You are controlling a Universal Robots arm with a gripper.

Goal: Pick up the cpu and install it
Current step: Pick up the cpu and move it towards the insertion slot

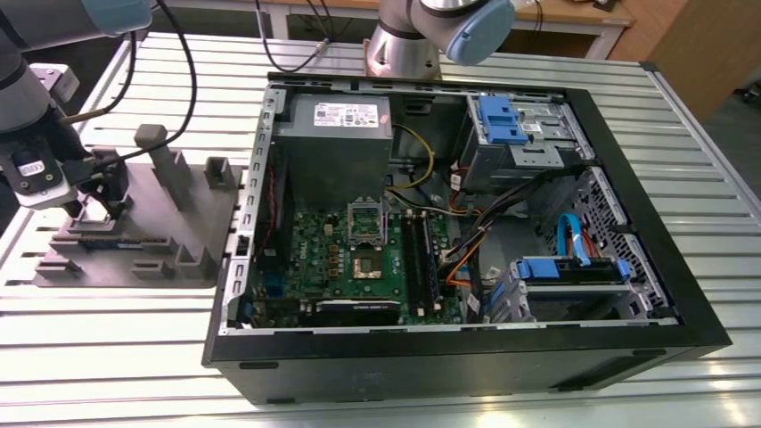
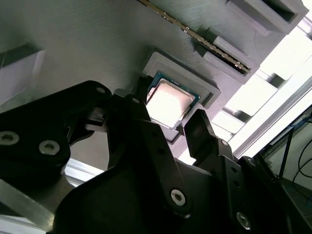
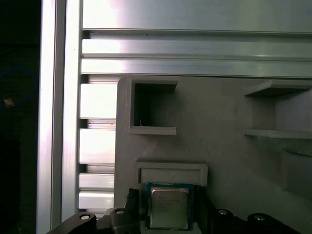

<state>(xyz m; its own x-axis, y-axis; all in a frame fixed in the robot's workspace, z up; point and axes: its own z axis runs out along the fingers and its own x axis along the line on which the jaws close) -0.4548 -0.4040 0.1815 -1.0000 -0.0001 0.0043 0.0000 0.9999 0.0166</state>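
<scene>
At the exterior view's left edge, the pincer (image 1: 100,212) hangs over a grey holder (image 1: 178,227) on the slatted surface (image 1: 107,357). In both wrist views the cpu (image 2: 168,102) lies in the holder's recess, between the pincer's parted fingers (image 2: 197,129).

Exterior view looks down overall; both wrist views closely face cpu (image 2: 169,102) (image 3: 168,208).

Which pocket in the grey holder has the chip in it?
The framed pocket under the tool holds the chip; the square pocket beside it is empty.
</scene>
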